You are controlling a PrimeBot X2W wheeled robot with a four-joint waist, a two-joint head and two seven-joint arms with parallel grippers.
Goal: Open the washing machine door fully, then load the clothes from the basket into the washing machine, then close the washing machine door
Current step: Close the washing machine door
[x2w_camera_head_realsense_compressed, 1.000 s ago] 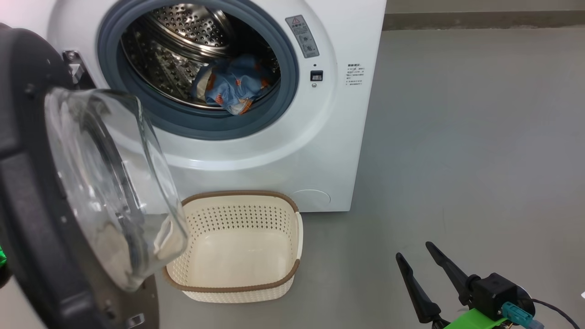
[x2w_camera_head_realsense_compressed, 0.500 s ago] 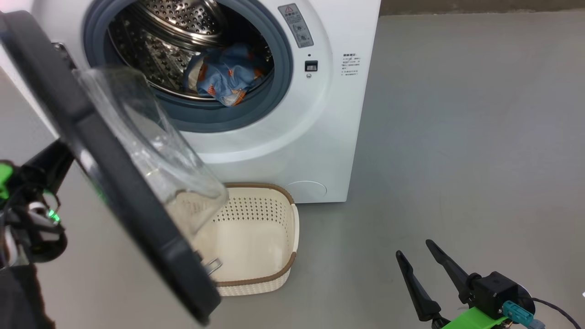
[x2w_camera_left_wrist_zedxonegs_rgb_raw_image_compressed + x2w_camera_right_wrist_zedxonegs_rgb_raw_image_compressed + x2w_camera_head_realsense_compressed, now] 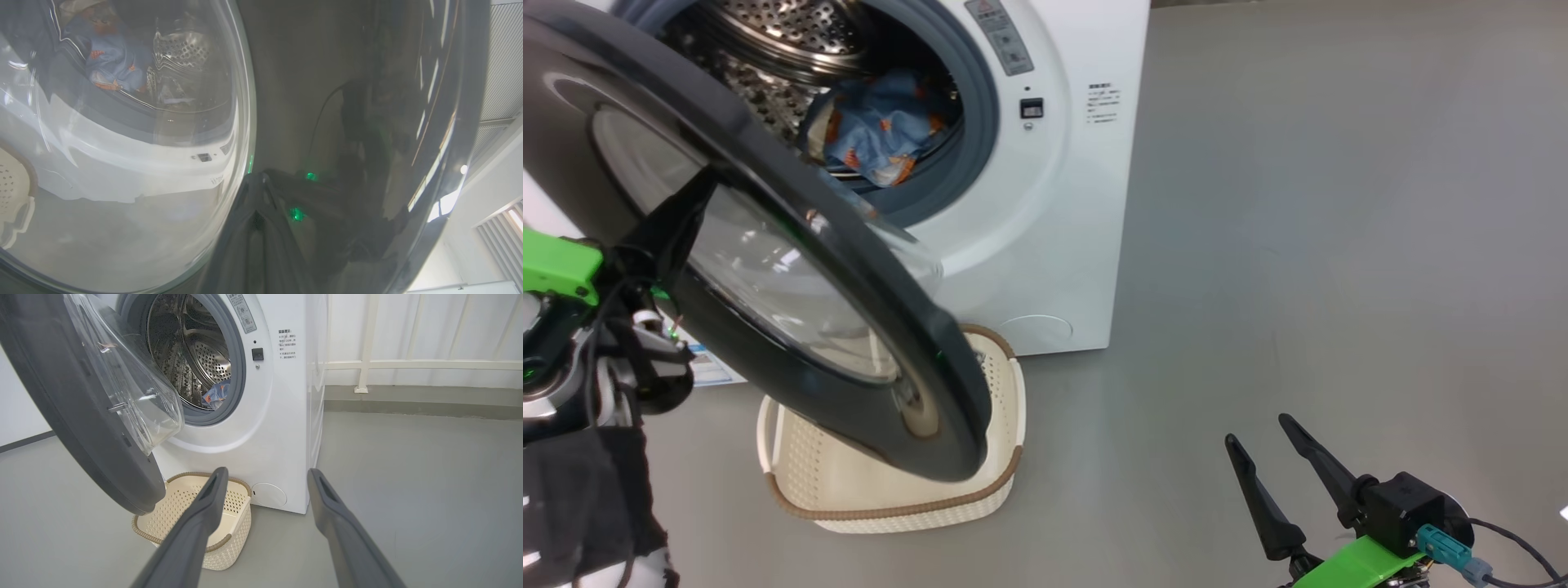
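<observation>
Step in hand, I judge: closing washing machine door (image 3: 768, 278), which stands half-swung across left of frame, above basket (image 3: 890, 510). Clothes (image 3: 874, 131) lie inside washing machine (image 3: 1045, 245), upper middle of frame. Basket at lower centre looks empty, though door hides part. My left claw (image 3: 258, 181) clenched on nothing, tips pressed to door's outer face by glass edge. My right claw (image 3: 1259, 430) spread wide, empty, lower right. Next: push door round until it shuts flush; mind tips sliding on gloss.

Head camera looks down on the washing machine (image 3: 1045, 245); left wrist camera sits tight against the door (image 3: 367, 122); right wrist camera, low and farther back, shares machine, door and basket (image 3: 233, 547) with the head view.
</observation>
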